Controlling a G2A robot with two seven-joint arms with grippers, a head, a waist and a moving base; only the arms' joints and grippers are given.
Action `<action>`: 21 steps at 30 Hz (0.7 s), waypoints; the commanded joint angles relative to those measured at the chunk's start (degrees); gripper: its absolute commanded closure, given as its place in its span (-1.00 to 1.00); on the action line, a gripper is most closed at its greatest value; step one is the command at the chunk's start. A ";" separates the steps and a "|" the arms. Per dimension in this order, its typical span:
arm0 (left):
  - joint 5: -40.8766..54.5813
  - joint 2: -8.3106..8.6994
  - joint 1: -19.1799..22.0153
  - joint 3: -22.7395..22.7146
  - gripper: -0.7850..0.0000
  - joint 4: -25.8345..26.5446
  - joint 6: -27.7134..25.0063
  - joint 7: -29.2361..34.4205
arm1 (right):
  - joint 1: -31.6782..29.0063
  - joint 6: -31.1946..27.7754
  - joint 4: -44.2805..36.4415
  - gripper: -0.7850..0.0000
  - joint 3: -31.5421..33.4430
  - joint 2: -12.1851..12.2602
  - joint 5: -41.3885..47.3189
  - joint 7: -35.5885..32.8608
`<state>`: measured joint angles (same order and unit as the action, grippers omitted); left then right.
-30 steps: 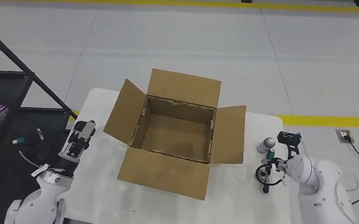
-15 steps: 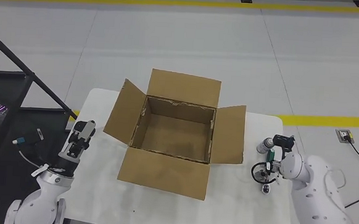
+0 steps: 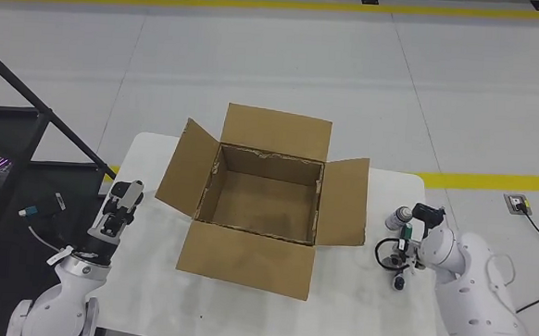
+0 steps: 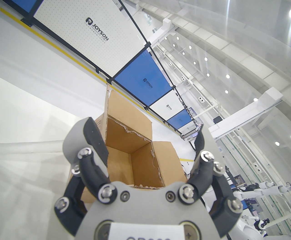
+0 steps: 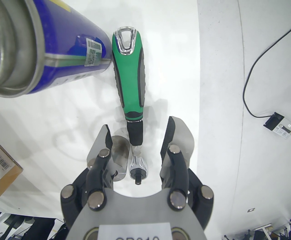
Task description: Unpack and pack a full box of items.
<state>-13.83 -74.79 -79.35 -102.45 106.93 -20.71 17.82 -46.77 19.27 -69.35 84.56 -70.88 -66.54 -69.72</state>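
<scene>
An open cardboard box stands mid-table with its flaps spread and nothing visible inside. Right of it lies a green-handled ratchet beside a blue spray can, which stands at the table's right side. My right gripper is open, low over the table, its fingers straddling the ratchet's black neck and chrome head without touching them; in the top view it sits right of the box. My left gripper is open and holds nothing, at the table's left edge, pointing toward the box.
The white table has bare surface in front of the box and to its left. A box corner lies close to my right gripper. The table's right edge runs just beyond the ratchet. A black frame stands left of the table.
My right arm has shifted slightly toward the box and settled over the ratchet. The left arm, the box and the can have not moved.
</scene>
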 commanded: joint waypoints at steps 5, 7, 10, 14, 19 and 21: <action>0.00 0.00 0.00 0.00 -1.00 0.00 0.00 0.00 | 0.97 2.93 1.96 0.04 -0.48 -0.23 0.63 1.45; 0.00 0.00 0.00 0.00 -1.00 0.00 0.00 0.00 | 1.31 3.48 2.62 0.05 -0.63 -0.28 0.76 1.80; 0.00 0.00 0.00 0.00 -1.00 0.00 0.00 0.00 | 1.90 4.36 3.74 0.06 -0.75 -0.38 1.42 1.96; 0.00 0.00 0.00 0.00 -1.00 0.00 0.00 0.00 | 2.50 5.05 5.23 0.09 -0.96 -0.46 2.03 2.20; 0.00 0.00 0.00 0.00 -1.00 0.00 0.00 0.00 | 2.95 4.97 6.38 0.18 -1.42 -0.52 2.45 2.51; 0.00 0.00 0.00 0.00 -1.00 0.00 0.00 0.00 | 3.07 4.88 6.78 0.21 -1.49 -0.49 2.43 2.58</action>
<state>-13.83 -74.79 -79.35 -102.45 106.93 -20.71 17.82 -43.75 24.20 -62.79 83.10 -71.40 -64.07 -67.15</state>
